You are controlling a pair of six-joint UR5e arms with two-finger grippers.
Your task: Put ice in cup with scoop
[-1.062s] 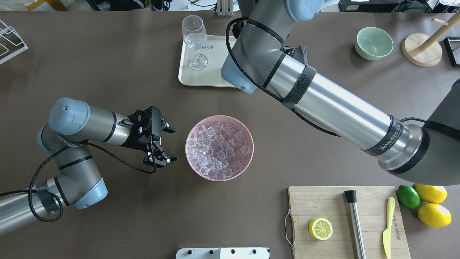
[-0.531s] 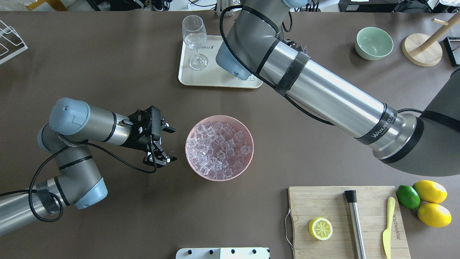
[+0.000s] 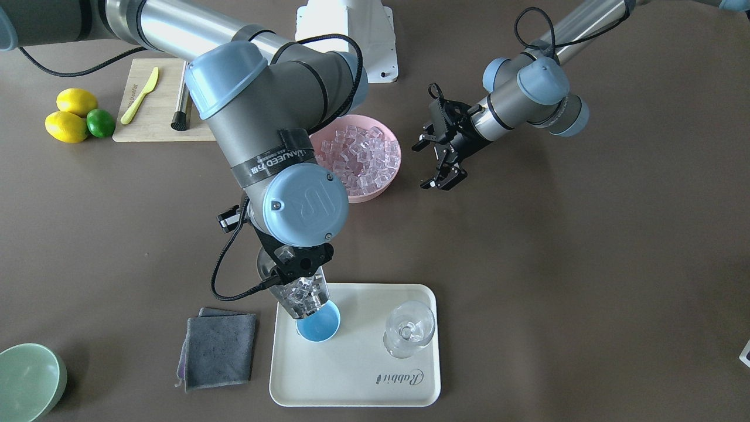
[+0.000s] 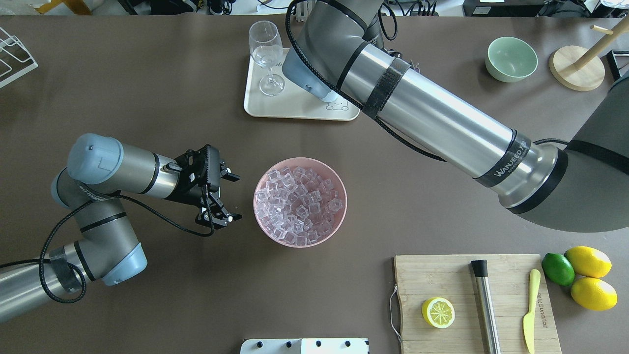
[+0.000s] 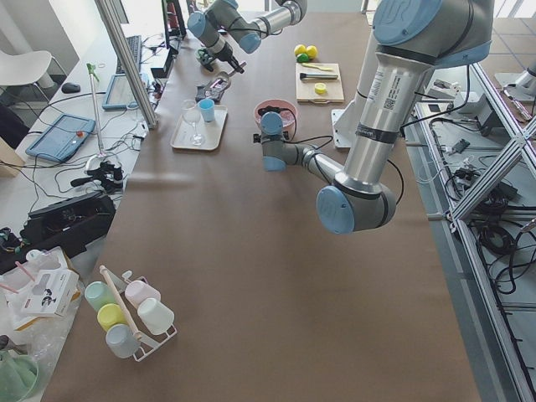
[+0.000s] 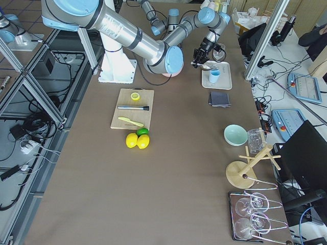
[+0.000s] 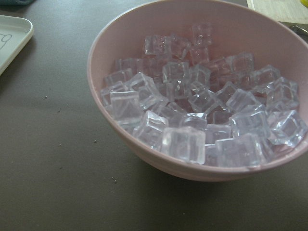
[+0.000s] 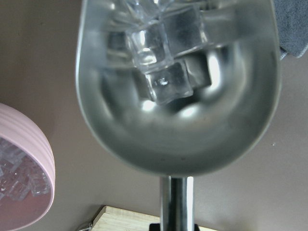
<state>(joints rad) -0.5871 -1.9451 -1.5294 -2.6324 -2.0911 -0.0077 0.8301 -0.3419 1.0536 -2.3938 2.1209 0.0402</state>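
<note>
Left jaws spread by bowl (image 7: 159, 14) | right arm (image 3: 252, 111): scoop (image 3: 302, 296) tilted over cup (image 3: 321, 325)

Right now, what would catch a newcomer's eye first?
The steel scoop, loaded with ice cubes and held in the right gripper, tilts mouth-down at the light-blue cup on the white tray. Mid-table sits a pink bowl heaped with more cubes, the left gripper open beside it.

The scoop (image 8: 178, 139) is polished steel, mirror-bright inside. The ice (image 7: 185, 142) is clear and glossy, heaped in a matt pink bowl (image 7: 103, 57). Near the bowl, the cutting board (image 4: 442, 275) is pale grained wood and the table (image 4: 147, 73) is matt brown.
</note>
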